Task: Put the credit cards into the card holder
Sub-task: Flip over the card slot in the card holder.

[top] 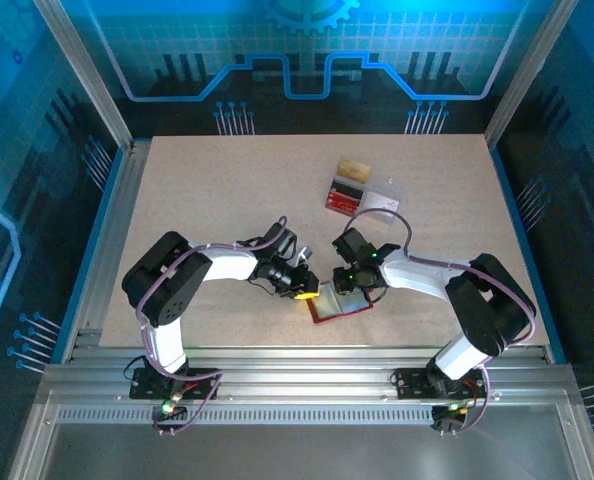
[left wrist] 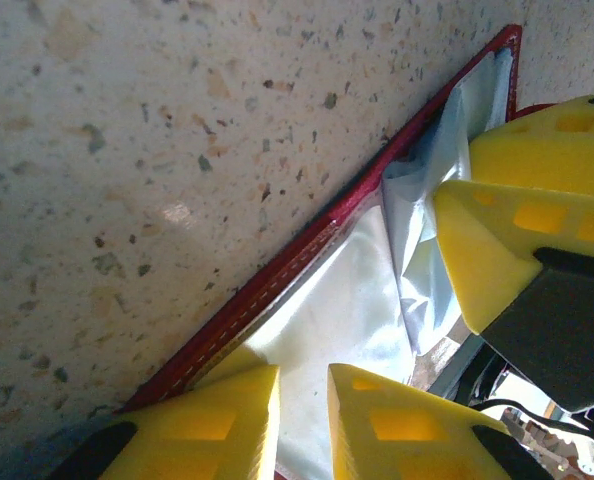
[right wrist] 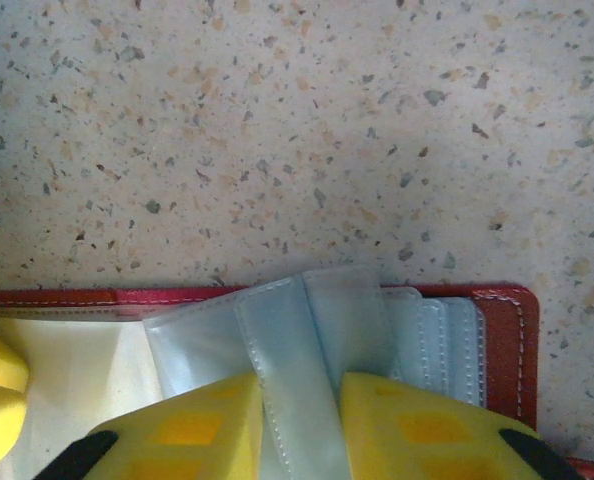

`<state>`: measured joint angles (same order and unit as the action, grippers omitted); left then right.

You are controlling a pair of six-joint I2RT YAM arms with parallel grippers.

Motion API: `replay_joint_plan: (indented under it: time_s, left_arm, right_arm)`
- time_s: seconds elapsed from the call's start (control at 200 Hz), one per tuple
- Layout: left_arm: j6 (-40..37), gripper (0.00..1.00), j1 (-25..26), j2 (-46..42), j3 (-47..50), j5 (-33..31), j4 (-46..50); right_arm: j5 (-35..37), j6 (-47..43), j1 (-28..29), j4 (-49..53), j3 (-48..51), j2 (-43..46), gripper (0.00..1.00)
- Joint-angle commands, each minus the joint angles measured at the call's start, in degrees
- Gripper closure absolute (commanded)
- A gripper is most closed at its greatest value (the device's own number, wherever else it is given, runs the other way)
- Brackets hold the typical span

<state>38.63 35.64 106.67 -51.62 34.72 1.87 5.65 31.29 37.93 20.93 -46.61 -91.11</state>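
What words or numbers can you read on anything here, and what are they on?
None can be read.
The card holder and its clear sleeves show no print.
The pale flat item seen from the top camera is too small to tell.

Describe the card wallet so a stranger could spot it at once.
On the speckled table, look near the front edge, between the left gripper and right gripper. The wallet lies open there: a dark red stitched rim around clear sleeves, unlike the clear box and tan block farther back.
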Motion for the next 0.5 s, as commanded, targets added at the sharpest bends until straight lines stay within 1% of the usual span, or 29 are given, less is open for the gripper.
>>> replay_joint_plan:
  time_s: [0.0, 0.085, 0.21, 0.33, 0.345, 0.405, 0.49]
  left_arm:
    - [-0.75, 0.79, 0.97, 5.55, 1.25, -4.53, 2.44]
    - [-0.58, 0.79, 1.17, 5.82, 1.17, -4.57, 2.31]
    - [-0.33, 0.79, 1.52, 6.05, 1.1, -4.55, 2.0]
    - [-0.14, 0.79, 1.77, 6.27, 1.01, -4.47, 1.73]
    - [-0.14, 0.79, 1.8, 6.34, 0.95, -4.47, 1.73]
    - [-0.05, 0.79, 1.96, 6.44, 0.93, -4.57, 1.65]
    - [0.04, 0.79, 2.07, 6.44, 0.84, -4.53, 1.56]
  right_arm:
    - [-0.35, 1.15, 1.04, 0.22, 2.6, -2.5, 0.76]
    - [1.26, 0.59, 1.15, 2.25, 1.19, -0.97, 0.8]
    - [3.4, -0.33, 2.05, 5.32, -1.53, 0.38, 0.85]
    - [5.69, -0.7, 3.95, 8.16, -3.41, 0.5, 0.93]
    - [5.91, -0.67, 4.19, 8.42, -5.05, 0.54, 0.94]
    - [6.83, -0.61, 5.24, 9.39, -6.29, 0.24, 0.97]
    - [8.76, -0.27, 6.94, 11.15, -7.73, -0.37, 0.98]
